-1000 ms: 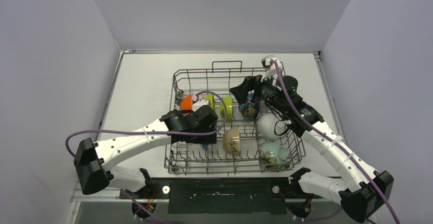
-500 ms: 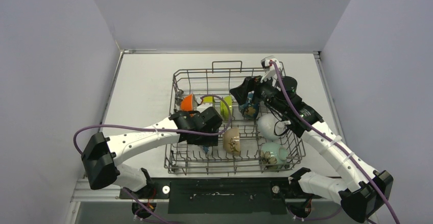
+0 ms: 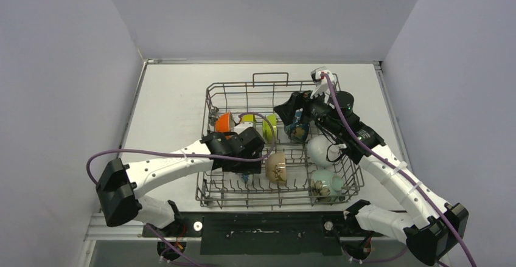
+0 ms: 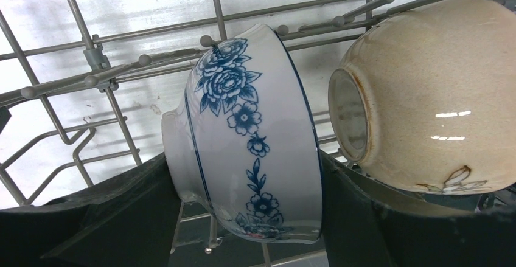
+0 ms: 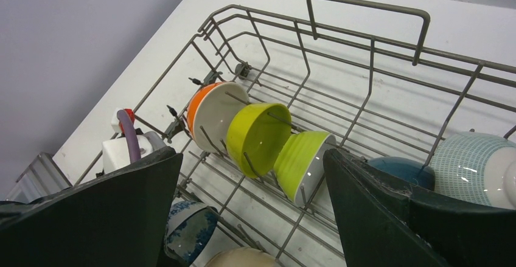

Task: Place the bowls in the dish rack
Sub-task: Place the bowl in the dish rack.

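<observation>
The left end effector (image 4: 246, 218) pinches the blue-patterned bowl (image 4: 249, 127) on its side inside the dish rack (image 3: 243, 86), just beside the beige bowl (image 4: 426, 90). Best seat its rim between 2 tines (image 4: 115, 78) before letting go. The right end effector (image 5: 252, 157) hangs spread and empty.

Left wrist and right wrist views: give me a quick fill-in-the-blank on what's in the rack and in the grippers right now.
The flowered bowl between the fingers of the left gripper is painted in ____.
The neighbouring bowl, foot turned toward it, is ____.
In the dish rack, the end bowl, next to the lime bowl, is ____.
The right gripper is open and holds ____.
Missing words: blue; beige; orange; nothing.
</observation>
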Controlling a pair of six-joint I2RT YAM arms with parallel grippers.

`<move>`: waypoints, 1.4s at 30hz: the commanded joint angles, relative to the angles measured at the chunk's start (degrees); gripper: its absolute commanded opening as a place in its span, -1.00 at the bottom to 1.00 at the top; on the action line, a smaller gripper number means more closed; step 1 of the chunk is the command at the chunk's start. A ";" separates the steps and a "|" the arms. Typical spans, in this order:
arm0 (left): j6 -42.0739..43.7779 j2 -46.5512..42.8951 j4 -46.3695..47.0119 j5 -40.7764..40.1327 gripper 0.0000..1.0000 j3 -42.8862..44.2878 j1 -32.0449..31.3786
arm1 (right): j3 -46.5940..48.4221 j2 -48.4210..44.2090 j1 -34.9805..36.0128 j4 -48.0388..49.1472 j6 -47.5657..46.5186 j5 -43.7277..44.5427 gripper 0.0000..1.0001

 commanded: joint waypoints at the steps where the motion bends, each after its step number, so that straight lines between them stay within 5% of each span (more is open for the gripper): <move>1: -1.08 -3.20 5.29 -1.34 0.45 0.87 -0.14 | -0.02 -0.09 0.20 1.57 -0.82 0.32 0.80; 30: 2.36 -8.40 -0.82 -7.28 0.59 6.03 0.73 | 0.72 -0.37 0.20 1.51 -0.86 0.03 0.80; 36: 11.58 -16.41 5.66 -8.16 0.60 7.58 1.42 | 1.68 -0.11 0.21 1.44 -0.91 -0.45 0.80; 39: 14.97 -21.20 11.83 -4.99 0.91 6.52 4.88 | 2.19 0.46 0.12 1.79 -0.92 -1.24 0.80; 42: 17.16 -25.53 21.10 2.86 0.92 3.85 11.57 | 3.87 2.16 -0.04 1.48 -1.77 -2.04 0.80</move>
